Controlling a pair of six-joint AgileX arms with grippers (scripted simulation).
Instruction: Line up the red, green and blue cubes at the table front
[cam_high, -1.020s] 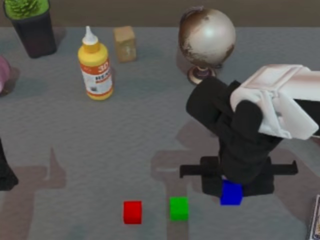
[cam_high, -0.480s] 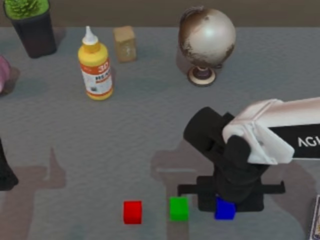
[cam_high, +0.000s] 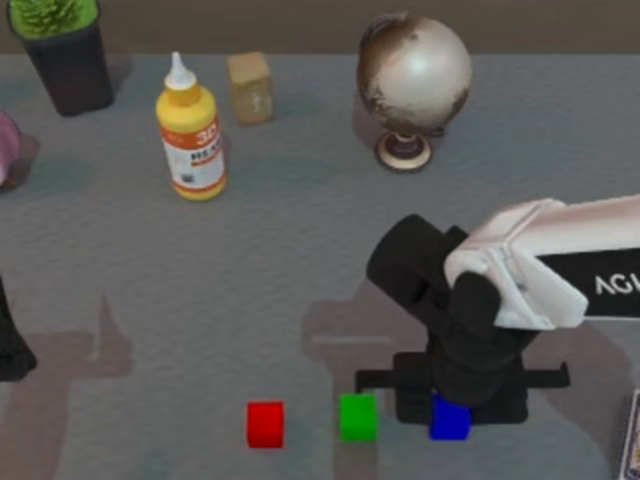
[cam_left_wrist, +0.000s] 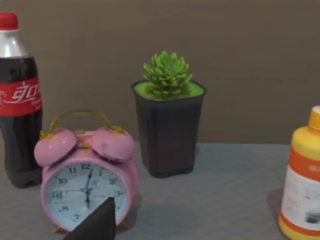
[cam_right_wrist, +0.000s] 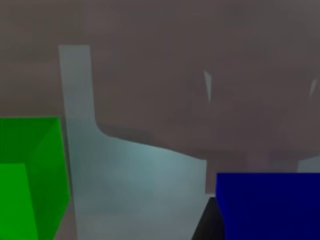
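The red cube (cam_high: 265, 424), green cube (cam_high: 357, 417) and blue cube (cam_high: 450, 421) stand in a row near the front edge of the grey-blue table (cam_high: 290, 260), red leftmost, blue rightmost. My right gripper (cam_high: 453, 406) reaches down from above and is shut on the blue cube, which rests at table level. In the right wrist view the blue cube (cam_right_wrist: 270, 205) has a dark fingertip (cam_right_wrist: 207, 226) against its side, and the green cube (cam_right_wrist: 25, 180) stands a gap away. My left arm (cam_high: 8, 350) is parked at the table's left edge, its gripper open; one fingertip (cam_left_wrist: 97, 222) shows.
At the back stand a yellow bottle (cam_high: 190, 135), a tan block (cam_high: 250, 88), a globe (cam_high: 413, 80) and a potted plant (cam_high: 60, 45). A pink alarm clock (cam_left_wrist: 87, 180) and a cola bottle (cam_left_wrist: 17, 100) are at the far left. A flat printed item (cam_high: 632, 440) lies at the front right edge.
A second ago the right gripper held the blue cube higher and farther right; it has come down and left, beside the green cube. Nothing has moved in the last half second.
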